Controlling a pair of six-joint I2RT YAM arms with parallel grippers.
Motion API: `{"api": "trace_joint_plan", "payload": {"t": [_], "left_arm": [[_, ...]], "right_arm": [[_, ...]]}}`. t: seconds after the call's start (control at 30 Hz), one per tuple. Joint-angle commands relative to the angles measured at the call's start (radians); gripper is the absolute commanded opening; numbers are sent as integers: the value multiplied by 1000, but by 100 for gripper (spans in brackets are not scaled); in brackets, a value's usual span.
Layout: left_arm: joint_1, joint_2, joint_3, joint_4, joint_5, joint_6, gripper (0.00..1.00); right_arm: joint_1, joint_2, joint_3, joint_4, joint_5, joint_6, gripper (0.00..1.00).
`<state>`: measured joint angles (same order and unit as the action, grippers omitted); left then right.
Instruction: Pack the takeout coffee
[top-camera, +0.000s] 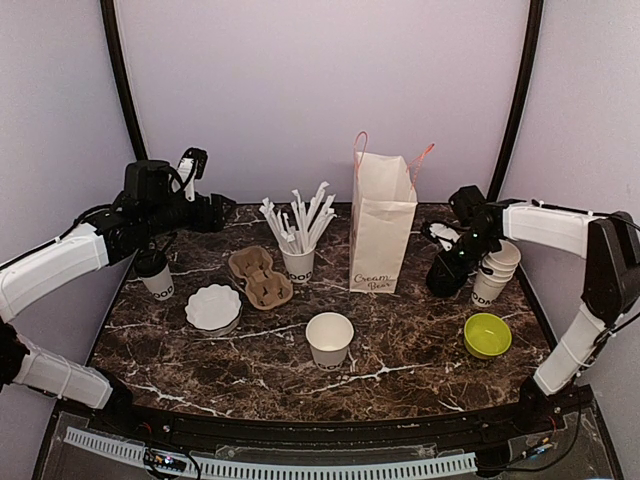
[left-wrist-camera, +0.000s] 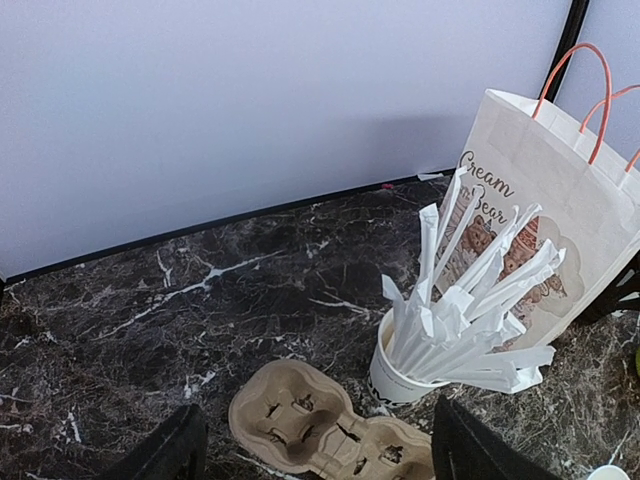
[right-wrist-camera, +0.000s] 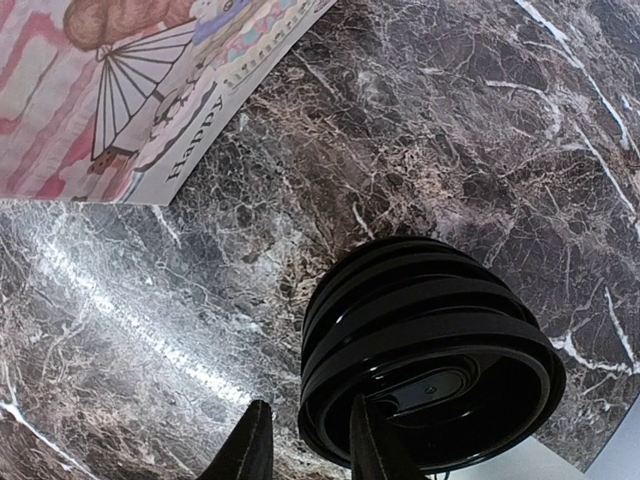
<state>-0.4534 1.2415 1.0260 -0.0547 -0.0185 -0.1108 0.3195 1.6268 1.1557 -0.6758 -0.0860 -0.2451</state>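
by the paper bag (top-camera: 383, 235), right pincer (right-wrist-camera: 308, 408) at the black lid stack (right-wrist-camera: 430, 330)

Light: bright, soft, even, from overhead.
Glare: a pale sheen streaks the marble table (right-wrist-camera: 100, 290) in the right wrist view.
Shadows: a soft grey patch on the backdrop (left-wrist-camera: 250, 100) beside the paper bag (left-wrist-camera: 560, 200).
Focus: top view slightly soft; wrist-view lower edges blurred.

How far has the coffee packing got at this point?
Done: the left cup wears a black lid. In hand: the right tool straddles the rim of the lid stack; the left tool is open, facing the empty carrier. Left: the middle cup is lidless, nothing sits in the carrier, and the inside of the bag is hidden.
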Motion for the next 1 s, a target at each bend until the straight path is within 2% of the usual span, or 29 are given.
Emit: {"api": "trace_joint_plan", "payload": {"t": [0.0, 0.17, 0.37, 0.73, 0.97], "left_arm": [[-1, -14, 25, -4, 14, -11, 79], [-1, -13, 25, -4, 15, -15, 80], [-1, -12, 26, -5, 15, -15, 80], [-1, -10, 26, -5, 15, -15, 80], [-1, -8, 27, -6, 16, -16, 80]], "right_arm": [[-11, 18, 36, 5, -20, 19, 25], [-16, 30, 44, -1, -20, 22, 21], [-22, 48, 57, -8, -14, 30, 23], [-27, 30, 58, -18, -30, 31, 9], [-30, -42, 75, -62, -43, 24, 5]]}}
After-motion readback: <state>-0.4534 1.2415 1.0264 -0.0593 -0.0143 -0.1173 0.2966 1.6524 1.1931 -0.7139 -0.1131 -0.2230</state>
